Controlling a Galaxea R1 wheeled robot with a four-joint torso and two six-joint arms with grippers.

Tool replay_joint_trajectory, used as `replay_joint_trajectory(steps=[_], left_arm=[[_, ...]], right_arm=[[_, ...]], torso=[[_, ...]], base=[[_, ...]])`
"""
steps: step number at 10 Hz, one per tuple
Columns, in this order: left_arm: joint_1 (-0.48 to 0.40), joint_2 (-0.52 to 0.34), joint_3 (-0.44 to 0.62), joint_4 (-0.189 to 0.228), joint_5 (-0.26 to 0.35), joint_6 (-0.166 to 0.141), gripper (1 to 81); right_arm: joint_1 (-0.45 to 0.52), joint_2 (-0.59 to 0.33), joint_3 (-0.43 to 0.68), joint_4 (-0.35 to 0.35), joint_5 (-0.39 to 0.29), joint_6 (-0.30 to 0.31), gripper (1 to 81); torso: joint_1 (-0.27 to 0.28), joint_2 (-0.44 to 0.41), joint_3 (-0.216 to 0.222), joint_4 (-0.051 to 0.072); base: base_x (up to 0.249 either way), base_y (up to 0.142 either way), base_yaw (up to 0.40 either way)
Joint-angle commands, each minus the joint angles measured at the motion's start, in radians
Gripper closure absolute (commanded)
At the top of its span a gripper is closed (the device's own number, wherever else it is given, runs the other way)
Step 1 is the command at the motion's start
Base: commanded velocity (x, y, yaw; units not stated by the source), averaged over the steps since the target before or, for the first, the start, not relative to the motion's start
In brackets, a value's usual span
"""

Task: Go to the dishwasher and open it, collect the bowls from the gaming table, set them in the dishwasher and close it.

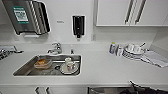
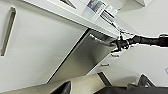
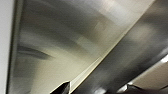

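Reaching in at the top edge of the grey steel-fronted dishwasher (image 2: 82,58), right claw (image 2: 119,45) pressed up against the horizontal bar handle (image 2: 101,40). Clamped or merely touching, impossible to tell. Tilted out from the cabinet line, that steel door, with a dark gap just behind the claw. Filling the right wrist view: brushed steel, very close. Left claw (image 2: 102,88) hanging back, well away from the right claw and low beside the door, grip unreadable too. Beside the dishwasher, on the far side from the right claw, a flat white cupboard door (image 2: 37,52) with a long slim pull (image 2: 7,30). Above the claw, a white worktop (image 1: 112,68). Further back, a sunken steel sink (image 1: 23,72) holding a shallow orange-brown container (image 1: 43,63) and a white cup on a plate (image 1: 68,66). Behind that, a chrome tap (image 1: 55,47). Off to the other side, stacked white plates (image 1: 133,52). Farthest, on the wall, a black soap dispenser (image 1: 78,25).
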Motion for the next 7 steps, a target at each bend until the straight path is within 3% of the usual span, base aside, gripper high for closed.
replay_joint_trajectory(steps=[1, 4, 7], left_arm=[[-0.050, -0.058, 0.000, 0.020, -0.006, 0.002, 1.0], [-0.050, -0.047, -0.020, 0.019, -0.006, 0.000, 1.0], [-0.050, -0.036, -0.031, 0.017, -0.006, 0.000, 1.0]], right_arm=[[0.092, -0.008, -0.012, -0.027, -0.030, 0.003, 1.0], [0.032, -0.016, -0.023, -0.078, -0.033, 0.001, 1.0], [-0.025, -0.022, -0.024, -0.081, -0.022, -0.008, 1.0]], torso=[[0.000, 0.000, 0.000, 0.000], [0.000, 0.000, 0.000, 0.000], [0.000, 0.000, 0.000, 0.000]], base=[[0.000, 0.000, 0.000], [0.000, 0.000, 0.000], [0.000, 0.000, 0.000]])
